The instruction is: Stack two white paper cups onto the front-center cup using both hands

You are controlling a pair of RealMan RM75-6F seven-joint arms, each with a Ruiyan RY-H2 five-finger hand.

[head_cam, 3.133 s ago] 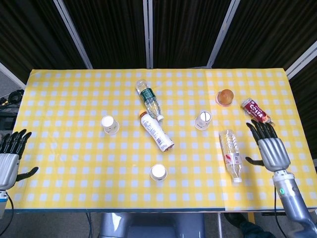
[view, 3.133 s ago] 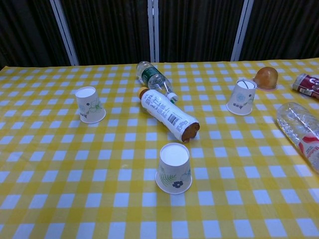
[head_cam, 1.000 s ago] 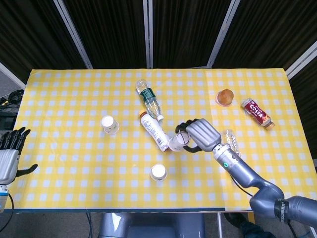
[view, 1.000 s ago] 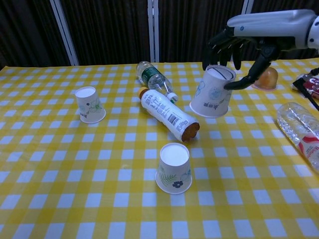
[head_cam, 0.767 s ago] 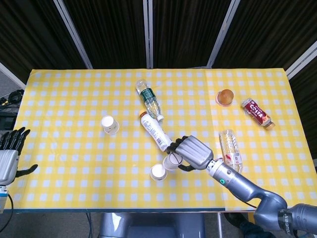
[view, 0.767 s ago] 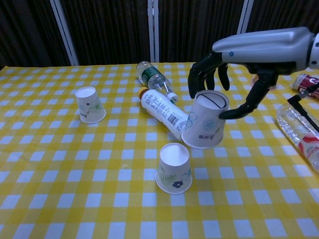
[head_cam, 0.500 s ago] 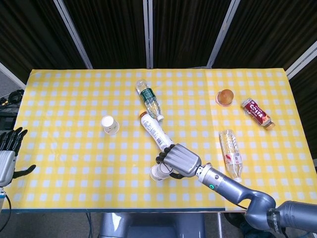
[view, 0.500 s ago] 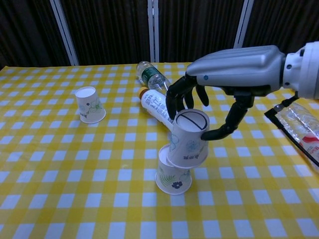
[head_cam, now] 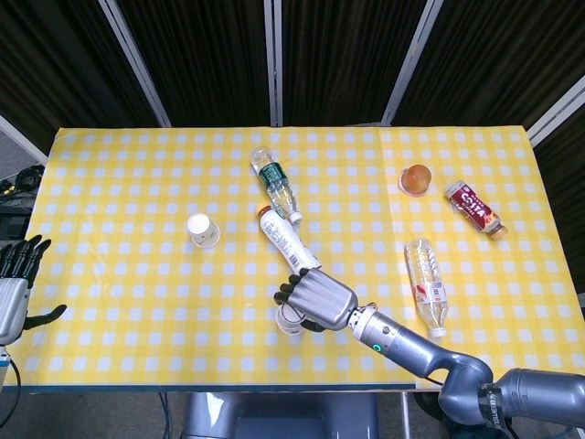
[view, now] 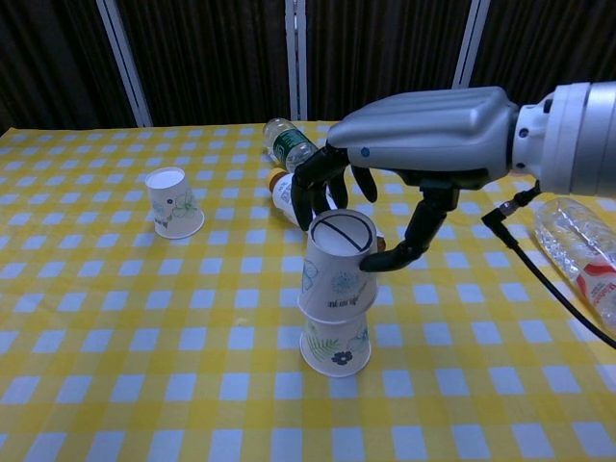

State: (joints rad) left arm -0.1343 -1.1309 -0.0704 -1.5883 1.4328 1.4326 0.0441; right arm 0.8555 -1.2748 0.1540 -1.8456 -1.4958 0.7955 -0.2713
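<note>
My right hand (view: 404, 144) (head_cam: 317, 300) grips an upside-down white paper cup (view: 337, 265) between fingers and thumb, held over the front-center cup (view: 336, 348). In the head view the hand covers most of that pair; only a bit of cup rim (head_cam: 287, 318) shows. A second white cup (head_cam: 202, 230) (view: 172, 202) stands upside down at the left middle of the table. My left hand (head_cam: 16, 285) hangs open off the table's left edge, holding nothing; the chest view does not show it.
A white-labelled bottle (head_cam: 288, 241) lies just behind the front-center cup, a green-labelled bottle (head_cam: 274, 181) further back. A clear bottle (head_cam: 426, 284) lies to the right, with a red drink bottle (head_cam: 474, 208) and an orange lidded cup (head_cam: 417, 178) at the back right.
My right hand carried the cup left and toward the front, then held it over the front-center cup. The left hand stayed put.
</note>
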